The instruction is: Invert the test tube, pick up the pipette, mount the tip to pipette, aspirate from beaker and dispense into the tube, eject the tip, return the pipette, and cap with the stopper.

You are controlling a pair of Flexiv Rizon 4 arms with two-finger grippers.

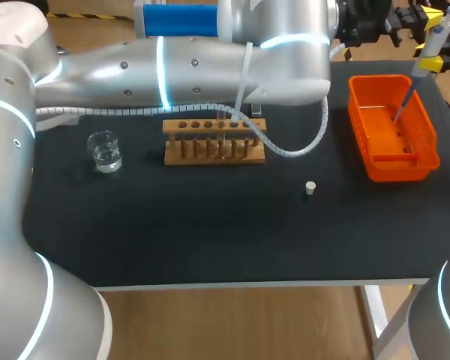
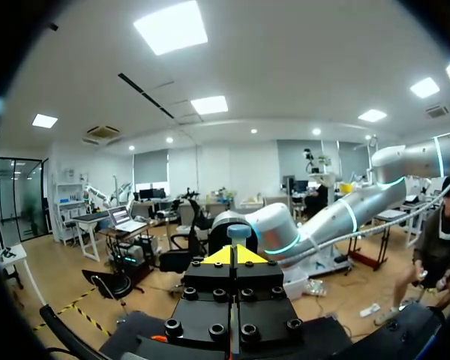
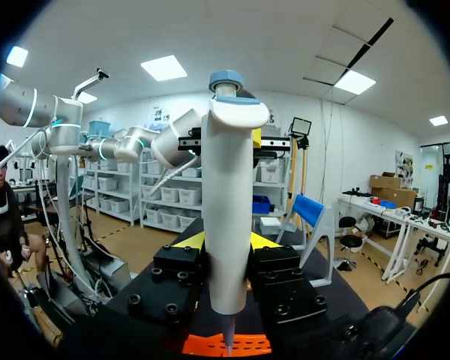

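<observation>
My right gripper is shut on the white pipette, which stands upright between the yellow-tipped fingers with its blue-grey plunger on top. In the head view the right gripper holds the pipette at the back right, and its thin tip points down into the orange bin. Left of the bin stands the wooden test tube rack, with a clear tube faintly visible in it. The beaker of clear liquid stands at the left. A small white stopper lies on the mat. My left gripper is shut and empty, raised and facing the room.
My left arm stretches across the back of the table above the rack, with a coiled cable hanging down beside it. The orange bin lies directly under the pipette tip. The black mat reaches to the front edge.
</observation>
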